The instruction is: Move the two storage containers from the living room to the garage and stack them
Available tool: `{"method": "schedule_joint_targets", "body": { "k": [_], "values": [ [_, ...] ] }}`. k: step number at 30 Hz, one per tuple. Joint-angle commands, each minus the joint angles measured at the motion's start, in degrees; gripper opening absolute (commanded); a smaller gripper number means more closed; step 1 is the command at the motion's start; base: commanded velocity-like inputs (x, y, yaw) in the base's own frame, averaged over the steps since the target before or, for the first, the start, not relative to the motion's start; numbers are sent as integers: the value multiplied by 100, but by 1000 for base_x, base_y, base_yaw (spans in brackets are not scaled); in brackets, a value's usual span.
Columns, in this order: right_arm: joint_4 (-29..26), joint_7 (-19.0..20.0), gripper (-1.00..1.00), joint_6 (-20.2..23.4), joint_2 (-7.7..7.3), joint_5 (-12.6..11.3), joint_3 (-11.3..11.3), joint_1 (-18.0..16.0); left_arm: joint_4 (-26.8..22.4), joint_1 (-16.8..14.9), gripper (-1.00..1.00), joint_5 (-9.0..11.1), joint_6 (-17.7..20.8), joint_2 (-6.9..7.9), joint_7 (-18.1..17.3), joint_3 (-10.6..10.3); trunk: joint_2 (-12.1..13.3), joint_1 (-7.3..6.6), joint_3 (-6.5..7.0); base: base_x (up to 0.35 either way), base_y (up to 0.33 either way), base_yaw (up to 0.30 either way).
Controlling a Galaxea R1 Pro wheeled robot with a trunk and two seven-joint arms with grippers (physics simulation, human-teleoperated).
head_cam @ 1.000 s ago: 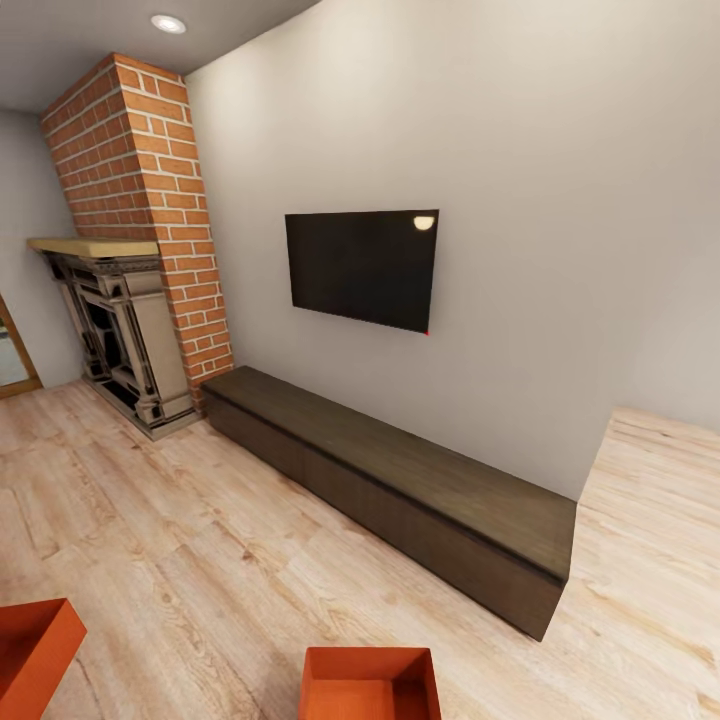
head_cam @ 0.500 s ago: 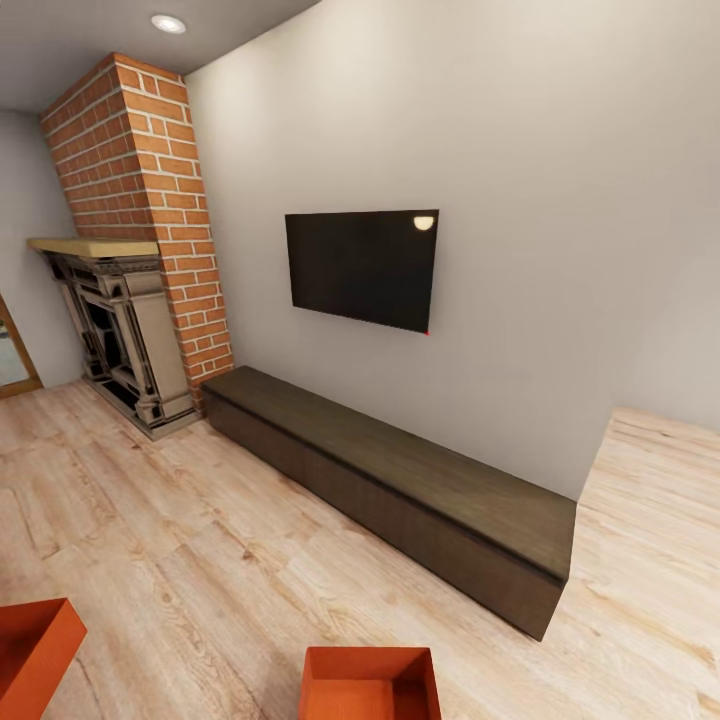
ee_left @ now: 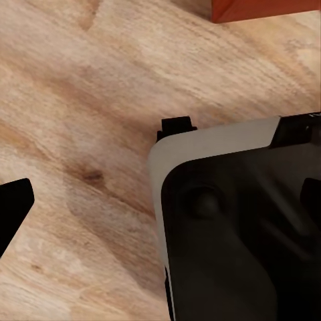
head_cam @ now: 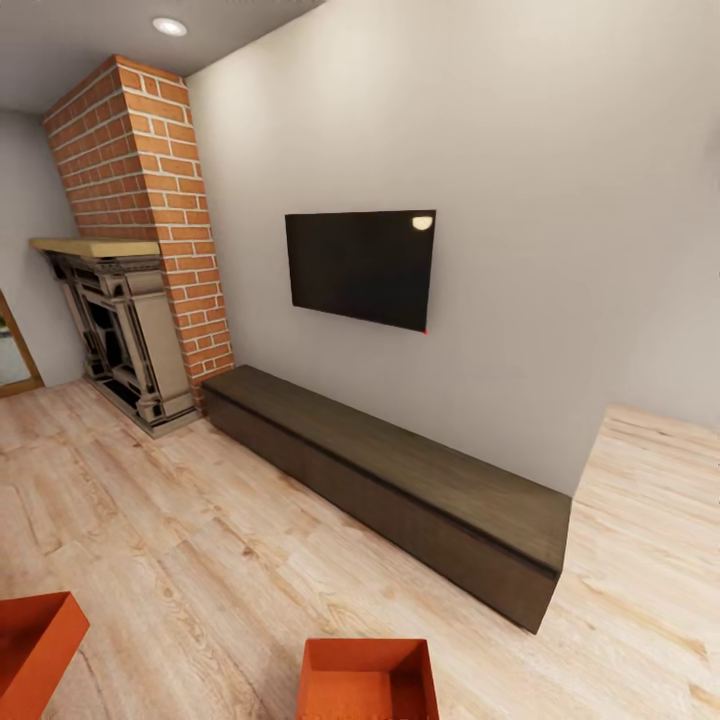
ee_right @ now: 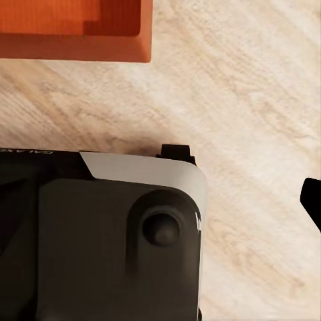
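Slightly, my head view has shifted since a moment ago: the cabinet [head_cam: 400, 480] and both tubs sit a touch differently in frame, which I read as my own camera moving, not the things. I am in the living room, facing the TV [head_cam: 362, 268] and the brick chimney [head_cam: 150, 200]. One storage container [head_cam: 368, 680] lies on the wood floor [head_cam: 200, 540] straight ahead at my base; the other container [head_cam: 35, 650] lies off to my left, well apart from it. My wrist cameras look down past my base [ee_left: 234, 221], each catching an orange wall at the edge. Whether my jaws are apart or together I cannot tell, on either arm. Neither tub is held yet. My worry: rolling forward could nudge the near tub, and its flared walls may slip from a shallow pinch.
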Motion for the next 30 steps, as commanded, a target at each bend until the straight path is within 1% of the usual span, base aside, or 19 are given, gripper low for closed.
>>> {"method": "schedule_joint_targets", "body": {
  "k": [1, 17, 23, 24, 26, 30],
  "values": [
    [5, 18, 100, -19, -2, 6, 0, -3, -5, -2, 100, -57, 2, 2, -11, -5, -4, -1, -7, -57, -21, 0],
    [8, 18, 100, -19, -2, 6, 0, -2, -8, -2, 100, -57, -1, 3, -11, -8, -4, -1, -7, -8, -3, 0],
    [-4, 19, 100, -30, -2, 6, 1, -7, -62, -2, 100, -46, -13, 9, -17, -45, -4, -1, -7, 0, 0, 0],
    [-187, 23, 100, -28, -2, 6, 0, -8, -257, -2, 100, -42, -15, 12, -19, -49, -4, -1, -7, 0, 0, 0],
    [-420, 25, 100, -18, -2, 6, 2, -8, -468, -2, 100, -41, -13, 18, -21, -44, -4, -1, -7, 0, 0, 0],
    [-1001, 27, 100, 28, -2, 6, 6, -8, -1077, -2, 100, -40, 9, 31, -27, -31, -4, -1, -7, 0, 0, 0]
  ]
}}
